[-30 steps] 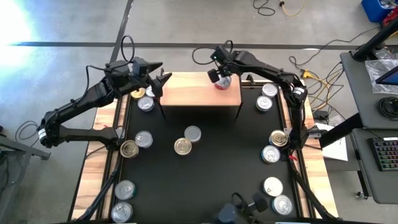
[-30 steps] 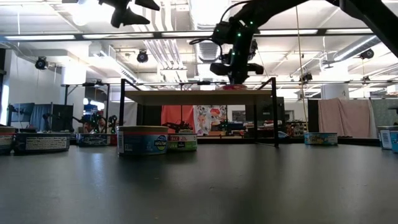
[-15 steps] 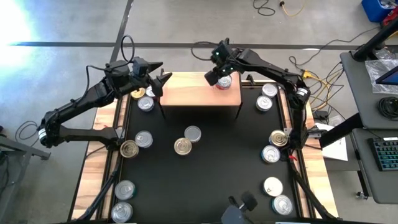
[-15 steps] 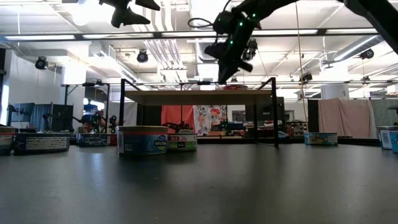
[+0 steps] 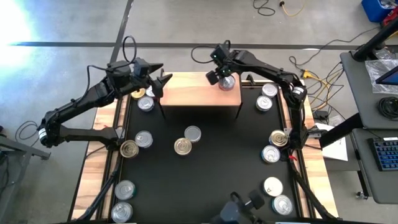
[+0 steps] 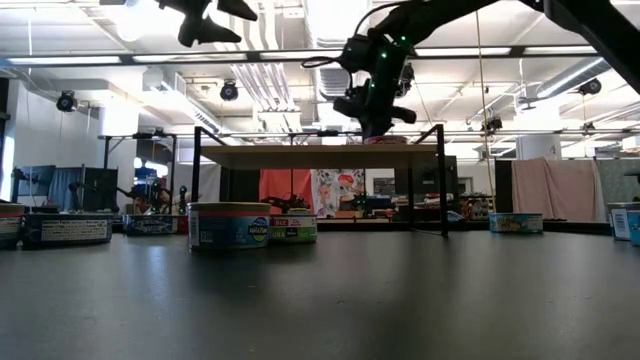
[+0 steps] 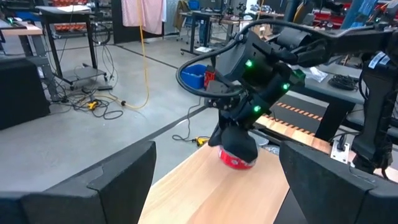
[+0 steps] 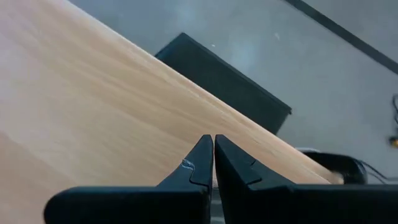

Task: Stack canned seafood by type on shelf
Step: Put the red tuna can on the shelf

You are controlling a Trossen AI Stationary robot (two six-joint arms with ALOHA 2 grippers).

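Note:
The shelf (image 5: pixel 193 93) is a light-wood board on black legs at the mat's far edge. One tin of canned seafood (image 5: pixel 228 82), silver-lidded with a red side (image 7: pixel 235 162), rests flat on the shelf's right part. My right gripper (image 5: pixel 217 76) is shut with nothing between its fingers (image 8: pixel 213 144). It slants down at the tin's left side, close above the wood. My left gripper (image 5: pixel 160 73) hangs open above the shelf's left end, nothing between its fingers (image 7: pixel 214 186). Several more tins lie on the black mat (image 5: pixel 211 174). My right gripper's shut fingers (image 7: pixel 239 143) come down slanting at the red-sided tin's top, on its left side. They hide the place where they meet it, so I cannot tell whether they touch the tin. The tin sits flat on the shelf.
Tins lie along the mat's left side (image 5: pixel 143 139), in its middle (image 5: pixel 183 146) and along its right side (image 5: pixel 271 154). A gold-lidded tin (image 5: pixel 138 93) and a silver one (image 5: pixel 144 104) sit beside the shelf's left legs. Most of the shelf's top is bare wood.
My right gripper, shut throughout, tipped and rolled above the tin, rose a little, then sank back beside the tin. More of the tin's silver lid shows than a second ago.

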